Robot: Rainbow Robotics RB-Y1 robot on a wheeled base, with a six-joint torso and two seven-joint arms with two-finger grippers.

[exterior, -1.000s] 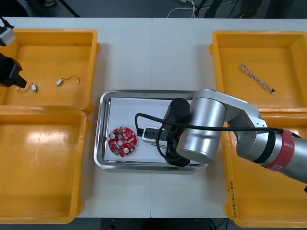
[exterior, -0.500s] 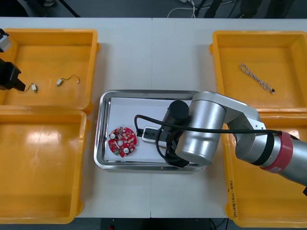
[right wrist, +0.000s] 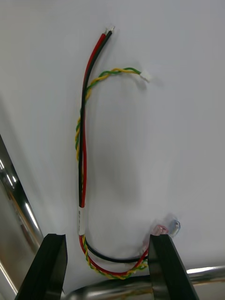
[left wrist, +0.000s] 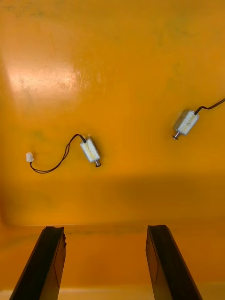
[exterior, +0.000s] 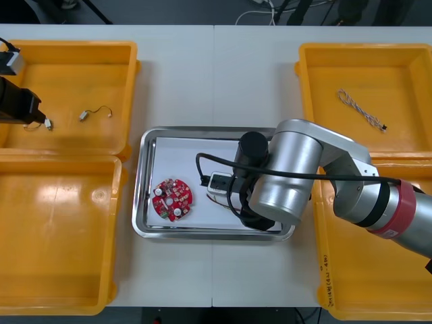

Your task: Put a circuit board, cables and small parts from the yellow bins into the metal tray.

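My right gripper [right wrist: 108,268] hangs open just above the white floor of the metal tray [exterior: 144,177]. A red, black, yellow and green cable [right wrist: 83,154] lies flat on that floor, its looped end under the gap between my fingers. The round red circuit board [exterior: 171,199] lies in the tray's left part, beside my right arm [exterior: 283,179]. My left gripper [left wrist: 108,262] is open over the far left yellow bin [exterior: 121,50]. Two small metal parts with thin wires, one [left wrist: 90,151] and another [left wrist: 186,123], lie on the bin floor beyond its fingers.
A twisted blue and white cable [exterior: 361,109] lies in the far right yellow bin [exterior: 304,61]. The near left bin [exterior: 115,202] and near right bin [exterior: 324,270] flank the tray. My right arm covers the tray's right half.
My right gripper has opened and let go of the cable, which now lies in the tray; the arm has shifted a little to the right. My left gripper has edged right over its bin.
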